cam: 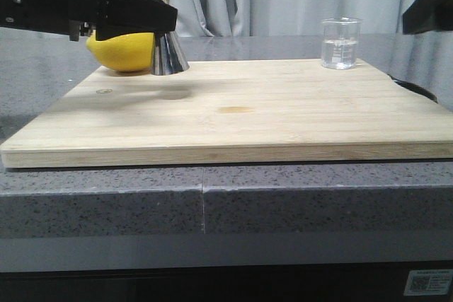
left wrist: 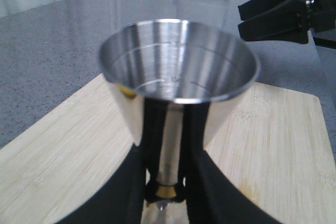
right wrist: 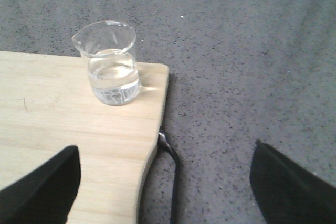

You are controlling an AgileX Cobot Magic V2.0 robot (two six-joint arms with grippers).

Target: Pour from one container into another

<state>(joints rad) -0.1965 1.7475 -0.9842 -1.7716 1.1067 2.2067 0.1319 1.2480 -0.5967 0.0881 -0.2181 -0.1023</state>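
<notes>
The left fingers (left wrist: 181,145) pinch the jigger (left wrist: 176,82) at its waist. The right fingers (right wrist: 42,187) are spread, with the beaker (right wrist: 109,61) ahead of them.

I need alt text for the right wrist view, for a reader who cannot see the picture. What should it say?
A small clear glass beaker holding a little clear liquid stands upright near the corner of a pale wooden cutting board on a grey speckled counter. The right hand is open, its two black fingers spread wide short of the beaker, not touching it.
</notes>
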